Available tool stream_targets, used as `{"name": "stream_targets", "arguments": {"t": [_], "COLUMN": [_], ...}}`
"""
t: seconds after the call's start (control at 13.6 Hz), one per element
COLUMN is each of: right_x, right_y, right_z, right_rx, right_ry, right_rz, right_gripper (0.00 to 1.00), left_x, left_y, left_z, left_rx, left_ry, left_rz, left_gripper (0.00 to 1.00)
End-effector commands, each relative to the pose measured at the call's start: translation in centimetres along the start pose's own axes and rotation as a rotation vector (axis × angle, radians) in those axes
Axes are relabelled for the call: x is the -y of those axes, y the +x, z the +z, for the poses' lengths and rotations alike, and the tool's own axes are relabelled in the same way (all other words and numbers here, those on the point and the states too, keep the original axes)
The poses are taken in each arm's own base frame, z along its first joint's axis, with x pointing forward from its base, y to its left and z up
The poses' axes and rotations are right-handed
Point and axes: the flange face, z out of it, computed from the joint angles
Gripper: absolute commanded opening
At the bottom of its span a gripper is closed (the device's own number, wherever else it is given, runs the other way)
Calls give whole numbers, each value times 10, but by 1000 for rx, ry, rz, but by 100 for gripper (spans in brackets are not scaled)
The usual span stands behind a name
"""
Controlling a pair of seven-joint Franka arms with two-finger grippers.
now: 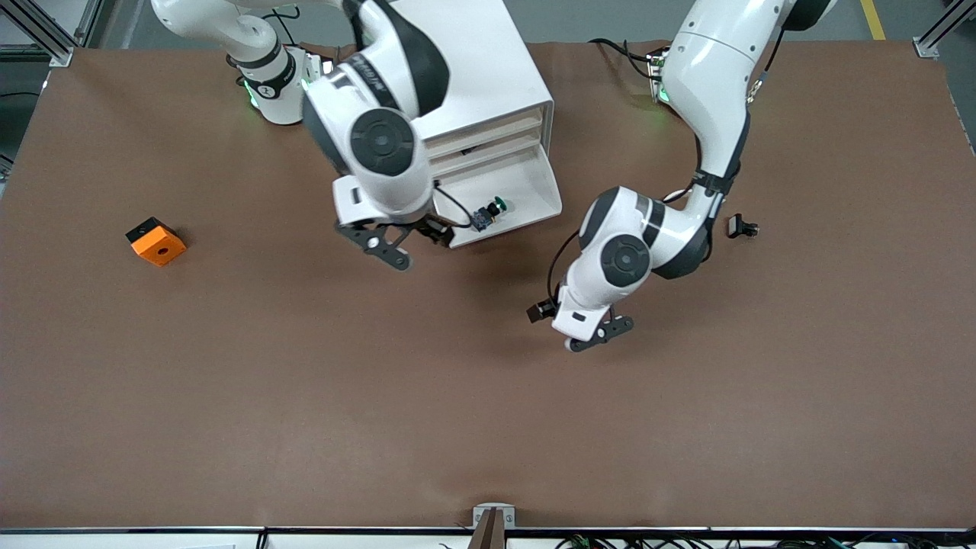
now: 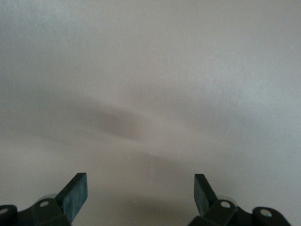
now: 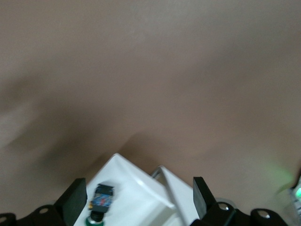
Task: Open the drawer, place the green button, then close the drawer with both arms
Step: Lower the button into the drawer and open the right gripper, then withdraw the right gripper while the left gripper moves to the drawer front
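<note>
Front view: I see the drawer (image 1: 526, 200) pulled out of the cabinet (image 1: 488, 61), third level down, with the button (image 1: 488, 213) lying inside its tray, green cap toward the left arm's end of the counter (image 1: 305, 396). So opening and placing look done; I judge the closing step is in hand.

Right gripper (image 1: 385, 242) hangs empty with its fingers spread, just beside the drawer's front edge, at the corner toward the right arm's end. Right wrist view confirms: fingers (image 3: 75, 203) apart, nothing between them, the button (image 3: 101, 202) and white tray directly below the gripper (image 3: 136, 200).

Left gripper (image 1: 602, 334) is well apart from the drawer, low over bare counter, also released and empty; left wrist view shows only counter surface between its spread fingers (image 2: 75, 193).

Off-task items: orange block (image 1: 155, 241) and a small black clip (image 1: 741, 226), both well away from either gripper.

Next move, my judgement: bring a gripper against the cream front and push squarely inward, without tipping the cabinet or jolting the button.
</note>
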Motion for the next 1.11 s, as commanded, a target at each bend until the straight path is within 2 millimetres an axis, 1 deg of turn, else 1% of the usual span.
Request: {"name": "stream_targets", "arguments": {"t": [0.0,0.07,0.15,0.37,0.44,0.52,0.59,0.66,0.74,0.81,0.89,0.96,1.03], "right_x": [-64,-91,-120,-201,-231,-253,-270,-289,-300,-312,-324,-335,-353], "right_y": [54,79,103,160,177,187,195,202,206,209,215,221,231], "right_z": [-36,-45,-57,-76,-80,-83,-84,-86,-86,-90,-90,-90,-88], "right_rx": [23,18,18,28,24,20,25,33,43,40,40,35,32], "right_ry": [14,16,34,64,53,34,26,32,34,40,46,53,61], "right_rz": [-147,-199,-250,-378,-422,-459,-473,-468,-475,-482,-490,-518,-523], "right_gripper": [100,100,100,100,100,100,100,100,100,100,100,100,100], "left_x": [-6,-10,-11,-23,-27,-32,-34,-35,-40,-42,-44,-43,-41], "left_y": [-32,-47,-56,-89,-105,-123,-136,-142,-152,-161,-168,-181,-192], "left_z": [-3,0,4,16,23,25,27,26,22,22,25,32,37], "left_rx": [-31,-28,-22,-13,-7,-2,1,1,1,2,4,13,24], "left_ry": [25,35,44,63,76,84,90,90,86,87,92,106,119], "left_rz": [-14,-21,-27,-19,0,27,44,54,70,80,90,101,112], "left_gripper": [100,100,100,100,100,100,100,100,100,100,100,100,100]}}
